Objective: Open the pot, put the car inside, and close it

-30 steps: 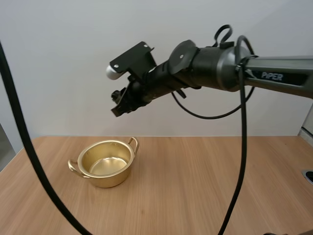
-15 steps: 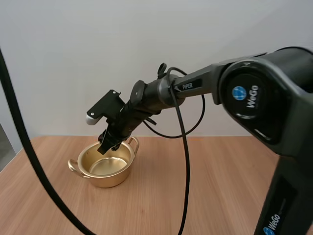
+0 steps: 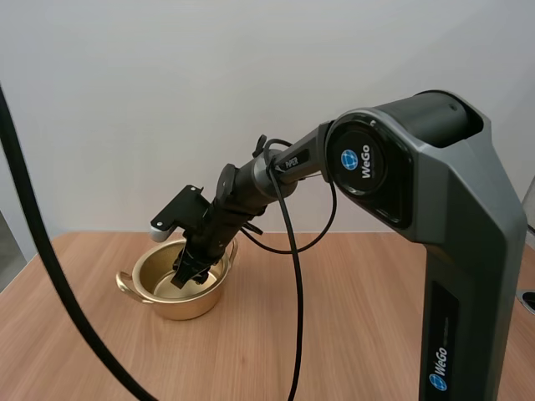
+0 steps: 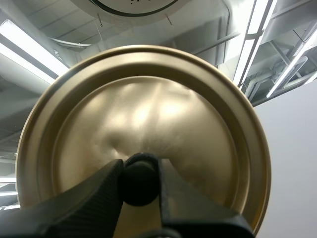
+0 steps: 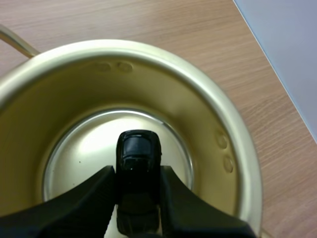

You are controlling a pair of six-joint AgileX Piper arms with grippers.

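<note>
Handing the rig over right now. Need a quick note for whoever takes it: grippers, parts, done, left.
Left gripper: shut on the knob of the lid, lid off the pot.
Right gripper: shut on the car, inside the open pot on the table.
Done: pot opened, car brought into it.
Left: release the car, pull the right arm out, set the lid back on.
</note>
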